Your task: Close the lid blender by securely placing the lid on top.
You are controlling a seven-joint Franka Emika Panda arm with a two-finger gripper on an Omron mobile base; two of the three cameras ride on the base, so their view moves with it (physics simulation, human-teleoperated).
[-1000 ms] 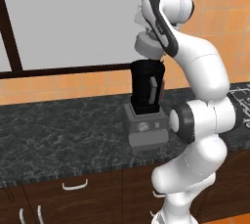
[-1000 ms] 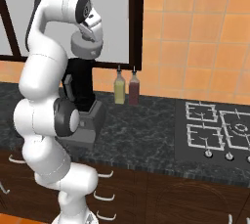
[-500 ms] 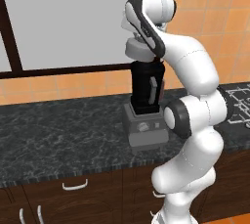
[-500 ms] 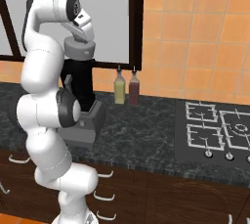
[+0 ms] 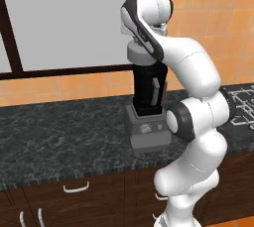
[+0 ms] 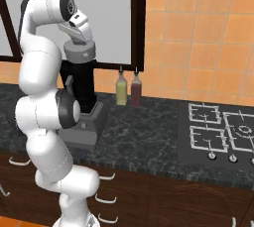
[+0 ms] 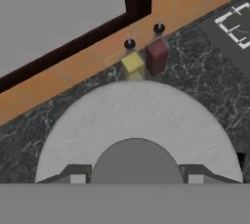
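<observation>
Hand (image 7: 134,179) tight around lid (image 7: 136,120) knob

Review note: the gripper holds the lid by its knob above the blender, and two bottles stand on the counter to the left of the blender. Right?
Not quite: the two bottles stand to the right of the blender, as the right base view shows. The gripper does hold the lid by its knob.

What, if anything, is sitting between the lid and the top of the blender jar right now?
Nothing visible. The gripper is shut on the lid by its knob, directly above the blender, apparently at the jar's rim. The two bottles stand off to the side by the wall, clear of it.
</observation>
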